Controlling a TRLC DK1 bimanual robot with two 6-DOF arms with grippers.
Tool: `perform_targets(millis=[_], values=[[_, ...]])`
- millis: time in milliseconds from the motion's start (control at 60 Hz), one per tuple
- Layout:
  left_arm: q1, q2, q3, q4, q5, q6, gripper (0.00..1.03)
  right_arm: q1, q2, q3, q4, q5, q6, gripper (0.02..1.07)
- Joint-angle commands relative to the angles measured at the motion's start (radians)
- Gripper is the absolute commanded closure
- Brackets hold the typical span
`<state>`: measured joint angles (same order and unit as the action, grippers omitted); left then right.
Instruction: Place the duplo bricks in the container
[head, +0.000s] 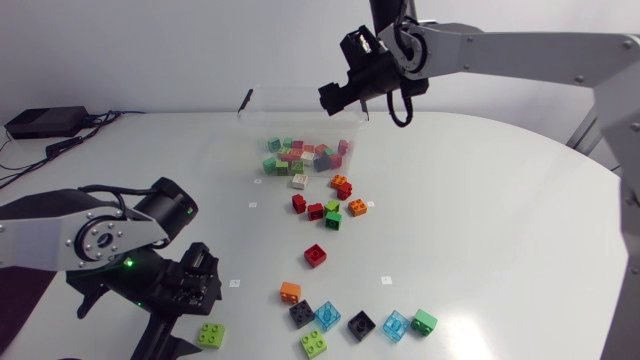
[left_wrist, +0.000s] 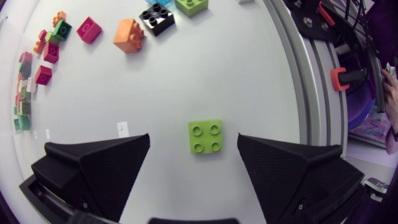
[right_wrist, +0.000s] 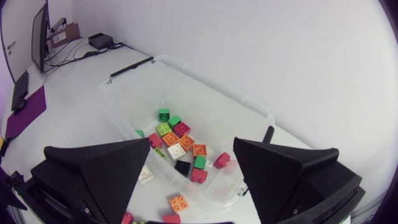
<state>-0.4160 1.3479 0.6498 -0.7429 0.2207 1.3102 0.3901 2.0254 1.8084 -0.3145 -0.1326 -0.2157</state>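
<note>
Left pincer (left_wrist: 193, 138) is what's closest in its own wrist cam: both wedge fingers are spread wide with the lime brick (left_wrist: 205, 137) flat on the desk (left_wrist: 249, 74) between them, studs up and touching neither finger. So it's open, nothing gripped yet. In the head view that brick is at the bottom left of the frame, and the container (head: 300, 100) is way off at upper middle, already with a pile of bricks in it. My take for the grab: the brick sits a touch closer to one finger, so I'd centre over it first, come straight down, then squeeze on the flat side walls, not the corners. Lift well clear before carrying it across, since loose bricks (head: 325, 210) litter the middle of the frame. Right pincer (right_wrist: 191, 146) hangs over the container, also open and empty, so I'd watch for the arms crowding each other at the drop. Writing-wise: only a small white tag (left_wrist: 122, 129) on the desk beside the left pincer, too small to read.
</note>
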Motion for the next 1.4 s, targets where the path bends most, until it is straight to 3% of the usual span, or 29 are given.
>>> perform_targets(millis=[0, 317, 483, 683, 783, 1033, 1383], values=[[-0.024, -0.01, -0.035, 0.0, -0.015, 0.011, 0.06, -0.01, -0.09, -0.09, 0.014, 0.008, 0.018, 0.06], [-0.055, 0.03, -0.084, 0.093, -0.026, -0.045, 0.11, -0.003, -0.406, -0.457, 0.014, 0.031, 0.021, 0.06], [-0.055, 0.048, -0.101, 0.106, -0.032, -0.045, 0.23, 0.0, -0.548, -0.63, -0.021, 0.042, 0.009, 0.06], [-0.081, 0.066, -0.111, 0.12, -0.041, -0.08, 0.52, 0.01, -0.676, -0.785, -0.113, 0.064, -0.039, 0.07], [-0.084, 0.088, -0.111, 0.143, -0.055, -0.095, 0.78, 0.01, -0.734, -0.839, -0.17, 0.064, -0.073, 0.07], [-0.096, 0.105, -0.095, 0.162, -0.087, -0.135, 0.8, 0.027, -0.844, -0.926, -0.394, 0.045, -0.202, 0.1], [-0.075, 0.06, 0.034, 0.162, -0.087, -0.197, 0.8, 0.099, -0.807, -1.077, -0.462, 0.073, -0.269, 0.12]])
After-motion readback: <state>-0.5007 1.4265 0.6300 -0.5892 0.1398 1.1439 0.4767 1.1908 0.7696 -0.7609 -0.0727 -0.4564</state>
